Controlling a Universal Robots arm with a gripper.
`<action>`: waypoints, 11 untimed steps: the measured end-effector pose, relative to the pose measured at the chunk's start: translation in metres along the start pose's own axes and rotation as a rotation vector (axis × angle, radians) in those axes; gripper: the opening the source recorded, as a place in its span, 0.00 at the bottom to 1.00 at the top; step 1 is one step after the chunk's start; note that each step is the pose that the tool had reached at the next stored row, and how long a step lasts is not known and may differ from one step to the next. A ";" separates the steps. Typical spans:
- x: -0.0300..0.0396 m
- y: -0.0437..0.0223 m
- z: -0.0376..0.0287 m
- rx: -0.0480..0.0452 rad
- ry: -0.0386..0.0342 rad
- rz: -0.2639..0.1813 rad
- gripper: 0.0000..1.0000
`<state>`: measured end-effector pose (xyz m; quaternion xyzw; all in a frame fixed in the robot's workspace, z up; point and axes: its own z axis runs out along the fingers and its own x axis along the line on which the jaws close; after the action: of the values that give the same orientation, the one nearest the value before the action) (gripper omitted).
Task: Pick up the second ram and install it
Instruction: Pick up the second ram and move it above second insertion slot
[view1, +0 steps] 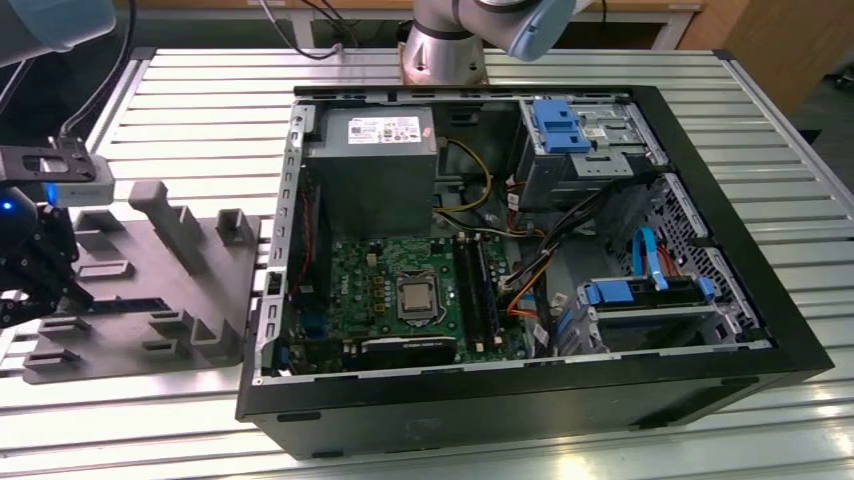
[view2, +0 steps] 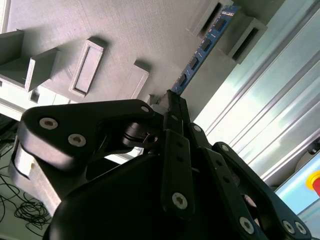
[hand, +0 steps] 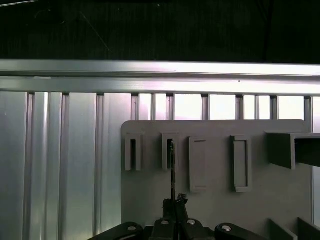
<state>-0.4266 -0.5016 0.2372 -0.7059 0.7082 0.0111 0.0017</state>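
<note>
Memory stick (view2: 202, 50) on its long edge on the grey holder (view2: 115, 30), a blue-green board with a row of small black chips, far end at 1 of the raised slotted blocks (hand: 165, 159). Edge-on in the first wrist view, no more than a thin dark line from that block to the fingertips. Clamped at its near end by the hand (view2: 170, 100), both black fingers (view2: 176, 150) pressed together on the board. Around the stick, more raised blocks and shallow frames on the same holder, among them 2 long frames just beside the slotted block. Under the holder, the desk (view1: 200, 110) of ribbed metal slats. In the exterior view, hand and holder at the exterior view's left edge of the desk; to the exterior view's right of them, well apart from the stick, an open black computer case (view1: 534, 415) lying on its side. Inside the case, a green motherboard (view1: 380, 285) with long black slots (view1: 475, 290) near its middle, a grey power supply (view1: 374, 165) beyond it, blue drive brackets (view1: 561, 125) and coloured cables (view1: 521, 290). Behind the case, the arm's base (view1: 447, 55) standing on the desk.
</note>
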 end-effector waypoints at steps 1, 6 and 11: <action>0.0000 0.0000 -0.0007 0.0000 0.0000 0.000 0.12; -0.0001 0.0001 -0.0039 0.0000 -0.0003 0.000 0.12; -0.0001 0.0001 -0.0070 0.0001 -0.0007 0.000 0.12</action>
<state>-0.4266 -0.5017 0.2442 -0.7059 0.7082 0.0114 0.0020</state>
